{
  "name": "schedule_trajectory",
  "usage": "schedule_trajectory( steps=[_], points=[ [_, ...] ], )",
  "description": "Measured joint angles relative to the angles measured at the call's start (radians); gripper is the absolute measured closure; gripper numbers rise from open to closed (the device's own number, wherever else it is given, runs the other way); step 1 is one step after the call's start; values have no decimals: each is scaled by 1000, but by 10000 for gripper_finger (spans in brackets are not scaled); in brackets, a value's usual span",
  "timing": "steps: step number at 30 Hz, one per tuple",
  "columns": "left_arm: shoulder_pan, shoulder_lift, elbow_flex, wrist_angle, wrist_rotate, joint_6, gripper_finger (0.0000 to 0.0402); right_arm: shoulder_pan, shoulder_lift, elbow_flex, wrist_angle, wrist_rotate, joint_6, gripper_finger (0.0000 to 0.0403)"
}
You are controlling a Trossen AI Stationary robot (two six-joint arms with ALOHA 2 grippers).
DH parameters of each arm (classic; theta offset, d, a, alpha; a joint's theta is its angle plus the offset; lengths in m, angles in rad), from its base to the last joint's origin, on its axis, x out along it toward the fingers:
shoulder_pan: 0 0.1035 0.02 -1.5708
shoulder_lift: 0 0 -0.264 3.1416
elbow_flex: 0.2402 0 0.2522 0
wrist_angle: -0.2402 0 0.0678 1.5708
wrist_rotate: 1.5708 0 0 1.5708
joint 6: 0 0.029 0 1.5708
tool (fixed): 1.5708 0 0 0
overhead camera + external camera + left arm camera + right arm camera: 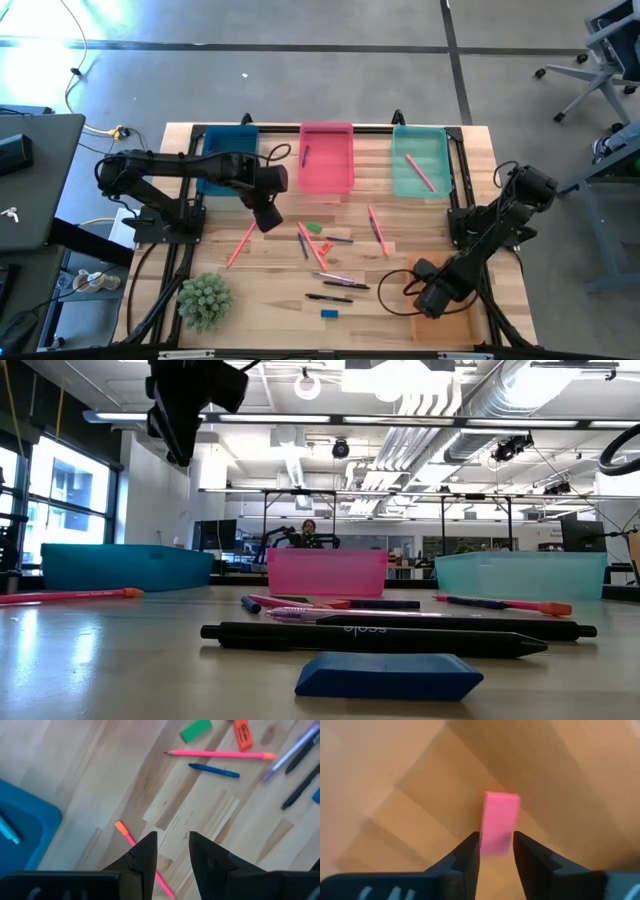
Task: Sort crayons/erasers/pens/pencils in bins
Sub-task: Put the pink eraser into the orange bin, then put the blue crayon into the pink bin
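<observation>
From above, the right gripper (pixel 432 297) hangs over the orange bin (pixel 462 326); in its wrist view the pink eraser (pixel 499 822) stands lengthwise between parted fingers (pixel 465 857), while the left gripper (pixel 172 851) hovers open, empty.

Bright even overhead light, window glare at left in low view, right wrist view blurred, soft shadows

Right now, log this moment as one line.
left gripper: open, above salmon pencil | right gripper: over orange bin, pink eraser between open fingers
</observation>
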Motion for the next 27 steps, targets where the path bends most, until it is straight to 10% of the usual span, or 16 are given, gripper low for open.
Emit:
schedule_trajectory(
  steps=[10,27],
  points=[
    [-15,1,0,56,0,142,238,-2,-56,0,14,12,93,245],
    [-17,46,-2,417,-11,573,210,-84,-313,1,-58,353,218,265]
  ],
)
